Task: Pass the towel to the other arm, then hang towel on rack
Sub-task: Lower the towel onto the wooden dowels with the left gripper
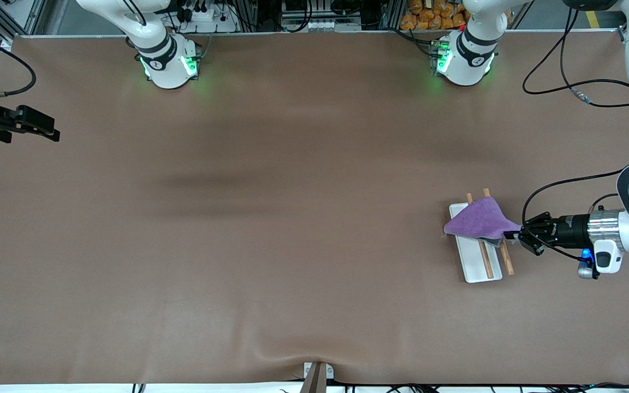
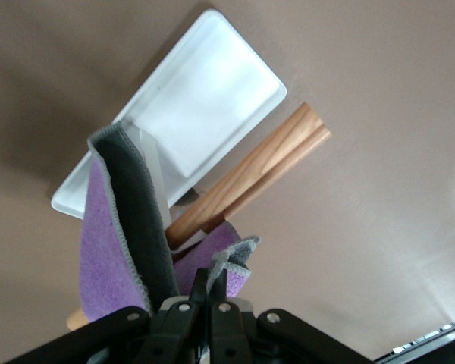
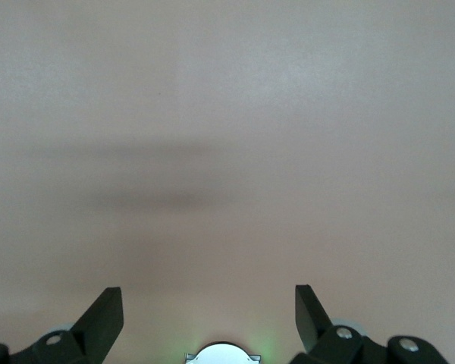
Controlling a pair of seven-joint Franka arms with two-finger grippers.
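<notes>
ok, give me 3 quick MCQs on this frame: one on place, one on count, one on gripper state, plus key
1. Where is the towel?
A. flat on the table
B. draped over the rack rods
C. in the right gripper

2. How many wooden rods does the rack have?
A. one
B. two
C. four

3. What state is the left gripper in?
A. shut on a towel corner
B. open above the towel
C. shut on a rod

Key:
1 B: the front view shows the towel lying across the rods above the white tray.
2 B: two parallel rods show.
3 A: the left wrist view shows its fingers pinching the towel; the right gripper waits open over bare table.
</notes>
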